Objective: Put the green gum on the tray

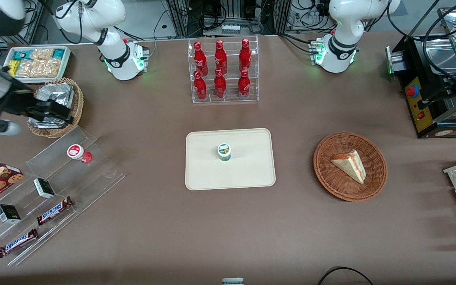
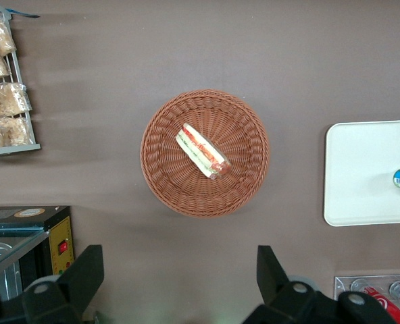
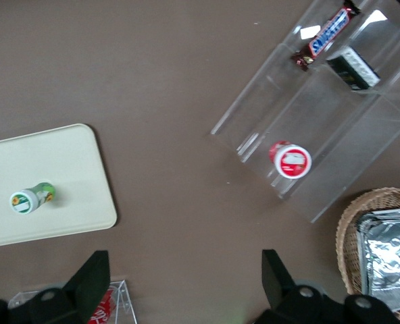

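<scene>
The green gum (image 1: pixel 224 152) stands upright, white lid up, near the middle of the smooth cream tray (image 1: pixel 204 174). Both wrist views show its green side label. The gripper (image 1: pixel 50 112) hangs empty with fingers spread wide, above a woven basket (image 1: pixel 78 106) of crumpled foil, well apart from the tray. A small red tub (image 1: pixel 78 153) stands on a clear acrylic stand (image 1: pixel 101 170) nearby.

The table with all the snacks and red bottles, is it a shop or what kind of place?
Probably a robot lab set up like a pretend snack shop. Cola bottles fill a clear rack, Snickers bars lie on a display stand, and cables hang near the arms. The gripper, open, hovers by the foil basket; the green gum stands on the tray.
</scene>
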You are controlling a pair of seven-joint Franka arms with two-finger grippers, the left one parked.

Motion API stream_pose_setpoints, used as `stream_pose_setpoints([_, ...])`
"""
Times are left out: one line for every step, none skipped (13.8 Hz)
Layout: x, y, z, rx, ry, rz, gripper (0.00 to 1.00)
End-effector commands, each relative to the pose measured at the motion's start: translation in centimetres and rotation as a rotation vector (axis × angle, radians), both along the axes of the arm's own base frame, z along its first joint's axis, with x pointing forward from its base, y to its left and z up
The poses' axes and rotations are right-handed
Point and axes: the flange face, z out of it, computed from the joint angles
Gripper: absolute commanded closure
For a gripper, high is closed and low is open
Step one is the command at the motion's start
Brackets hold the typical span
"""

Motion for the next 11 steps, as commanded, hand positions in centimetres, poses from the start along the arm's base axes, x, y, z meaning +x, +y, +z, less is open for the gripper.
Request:
stream_pose_setpoints([-0.6, -2.3, 0.7, 0.019, 0.025, 0.026, 0.0])
stream_pose_setpoints([-0.6, -2.9, 0.7, 0.02, 0.024, 0.045, 0.0])
stream_pose_setpoints([-0.7, -3.7, 0.8, 0.019, 0.021, 0.045, 0.0])
stream_pose_setpoints([-0.7, -4.2, 0.8, 0.019, 0.02, 0.042, 0.0])
stream_pose_setpoints([-0.7, -4.5, 1.0, 0.016, 0.013, 0.041, 0.0])
stream_pose_setpoints([-0.5, -4.5, 1.1, 0.014, 0.009, 0.04, 0.0])
stream_pose_setpoints([-0.3, -4.5, 1.1, 0.012, 0.003, 0.041, 0.0])
stream_pose_setpoints([-0.3, -4.5, 1.1, 0.007, 0.002, 0.043, 0.0])
stream_pose_setpoints([-0.2, -4.4, 1.1, -0.007, 0.0, 0.047, 0.0])
stream_pose_setpoints([-0.1, -4.4, 1.0, -0.026, 0.002, 0.051, 0.0])
stream_pose_setpoints([0.2, -4.4, 0.7, -0.04, 0.0, 0.053, 0.0])
